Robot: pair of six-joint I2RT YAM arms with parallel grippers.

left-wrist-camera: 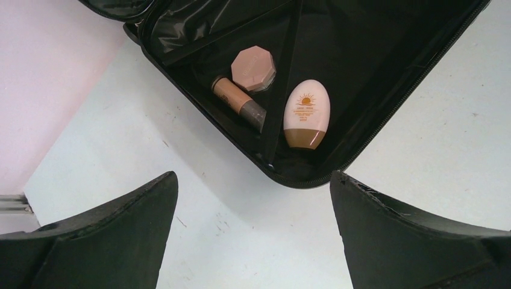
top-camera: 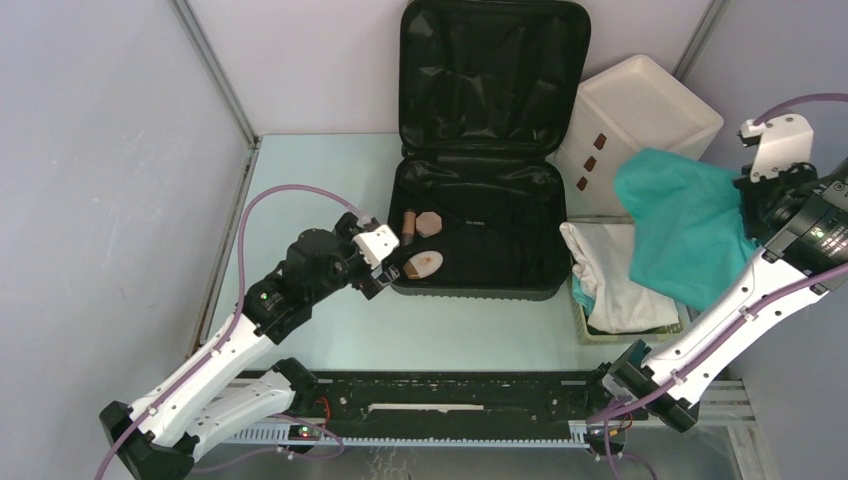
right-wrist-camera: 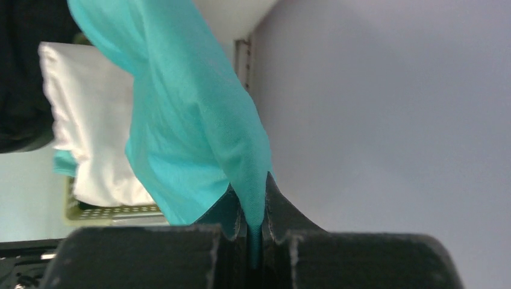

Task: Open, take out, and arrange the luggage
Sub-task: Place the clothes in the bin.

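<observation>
Left wrist, sun-logo bottle [left-wrist-camera: 306,114] in luggage [left-wrist-camera: 361,72], left jaws apart, right jaws clamping cloth [right-wrist-camera: 193,120]

Lies open from above into the luggage [top-camera: 480,235], walled at the far side by its raised lid [top-camera: 492,75]; crowded only at the near-left corner by a bottle [left-wrist-camera: 306,114], a tube [left-wrist-camera: 239,102] and a compact [left-wrist-camera: 253,68], just past the left gripper [left-wrist-camera: 253,177]. Passes freely over the bare table [top-camera: 450,330] in front. Closes off on the right with the white drawer box [top-camera: 640,115], the cloth-heaped basket [top-camera: 640,333] and the teal cloth [top-camera: 690,225] hanging from the right gripper [right-wrist-camera: 254,211].
</observation>
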